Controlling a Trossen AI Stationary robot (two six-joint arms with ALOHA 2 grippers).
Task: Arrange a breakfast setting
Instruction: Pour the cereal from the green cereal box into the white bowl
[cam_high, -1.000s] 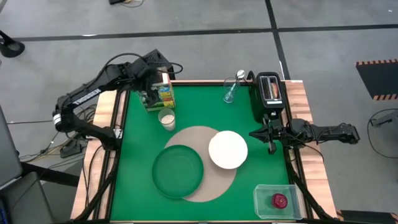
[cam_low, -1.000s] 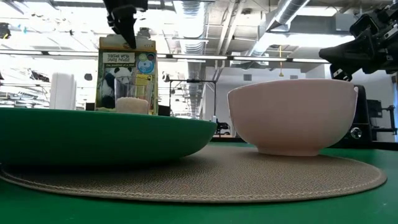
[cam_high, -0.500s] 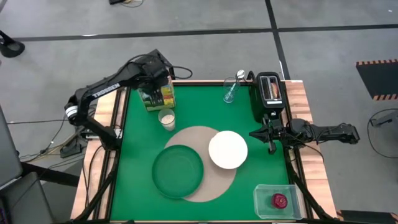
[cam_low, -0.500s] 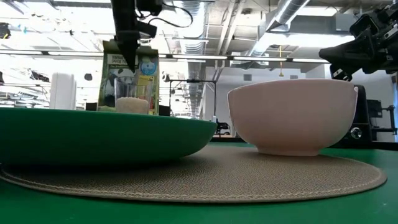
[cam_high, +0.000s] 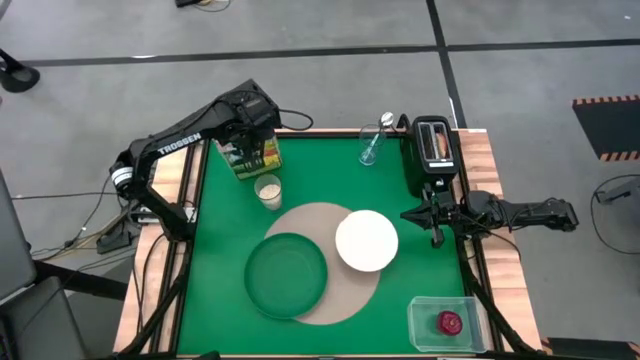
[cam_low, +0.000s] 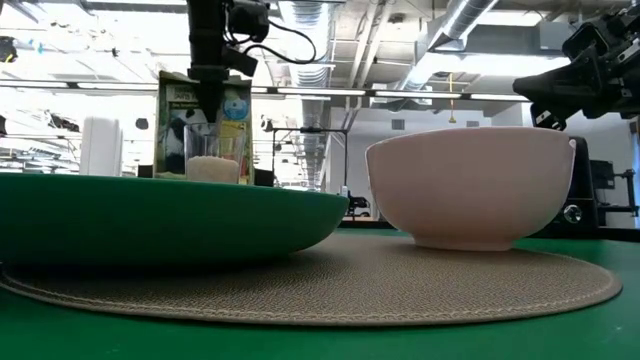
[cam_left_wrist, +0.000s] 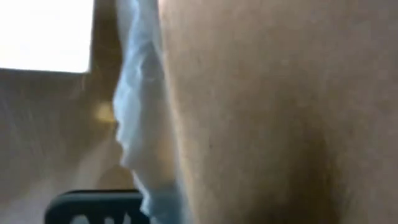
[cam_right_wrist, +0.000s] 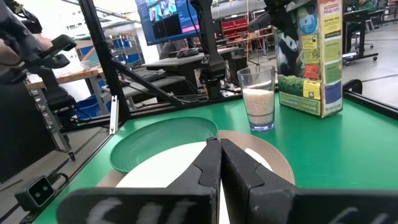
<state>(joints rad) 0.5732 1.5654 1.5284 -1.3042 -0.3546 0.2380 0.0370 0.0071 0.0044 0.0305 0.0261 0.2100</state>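
The green-yellow cereal box (cam_high: 256, 156) stands upright at the table's far left, and my left gripper (cam_low: 208, 88) is shut on its top. The milk glass (cam_high: 267, 190) stands just in front of the box. On the round beige placemat (cam_high: 318, 222) rest the dark green plate (cam_high: 286, 276) and the white bowl (cam_high: 366, 240). A red apple (cam_high: 450, 322) lies in a clear tub at the near right. My right gripper (cam_high: 436, 232) waits shut at the table's right edge, touching nothing. A spoon (cam_high: 386, 121) leans in a jar at the far edge. My left gripper comes at the cereal box's open top edge (cam_low: 200, 80) from above, slanting down. Its wrist view is filled by the bare cardboard wall (cam_left_wrist: 261, 112) and the white inner bag (cam_left_wrist: 140, 124), so which finger lies inside cannot be told. The box stands on its base on the table.
A black toaster (cam_high: 432, 150) stands at the far right, behind my right gripper. A glass jar (cam_high: 372, 146) stands left of it. Wooden rails (cam_high: 186, 250) border the green mat on both sides. Bare green surface lies in the near left corner.
My left gripper has come down from above the cereal box onto its top, tipping more steeply downward, and the arm has swung a little toward the table's far edge. The box still stands in its place.
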